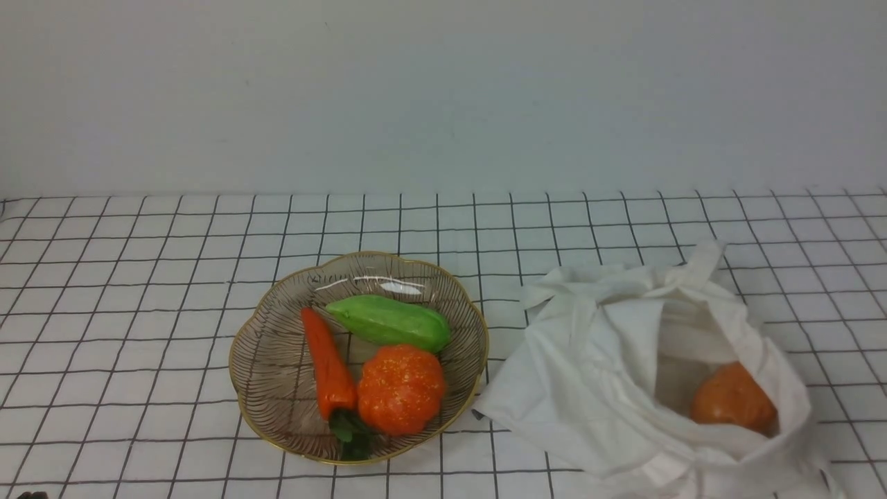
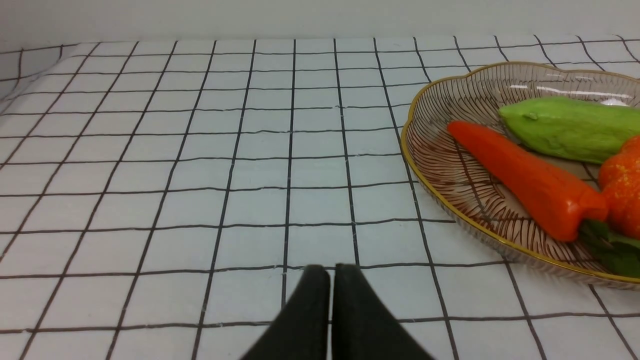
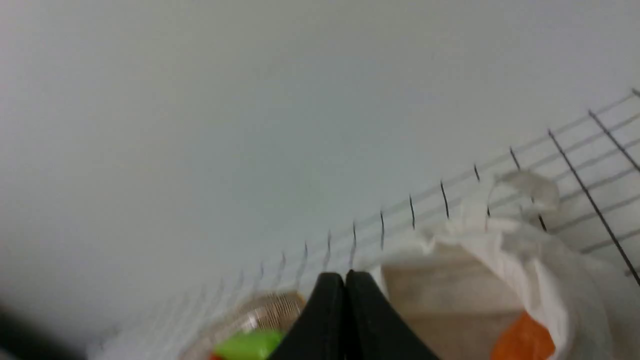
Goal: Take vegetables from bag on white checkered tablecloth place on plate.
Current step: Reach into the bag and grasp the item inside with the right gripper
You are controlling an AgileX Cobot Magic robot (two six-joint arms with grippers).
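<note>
The white cloth bag (image 1: 624, 374) lies open at the right on the checkered tablecloth (image 1: 138, 291). A brownish-orange potato (image 1: 733, 400) sits inside it and also shows in the right wrist view (image 3: 525, 342). The scalloped glass plate (image 1: 270, 360) holds a carrot (image 1: 327, 364), a green vegetable (image 1: 389, 321) and a speckled orange pumpkin (image 1: 400, 388). My left gripper (image 2: 331, 272) is shut and empty, low over the cloth, apart from the plate (image 2: 450, 170). My right gripper (image 3: 345, 277) is shut and empty, raised just short of the near side of the bag (image 3: 500, 260). Neither gripper shows in the front view.
A plain grey-white wall (image 1: 443, 90) rises behind the table. Bare tablecloth lies left of the plate (image 2: 200, 165) and behind the plate and the bag. The bag's strap (image 1: 700, 260) sticks up at its far side.
</note>
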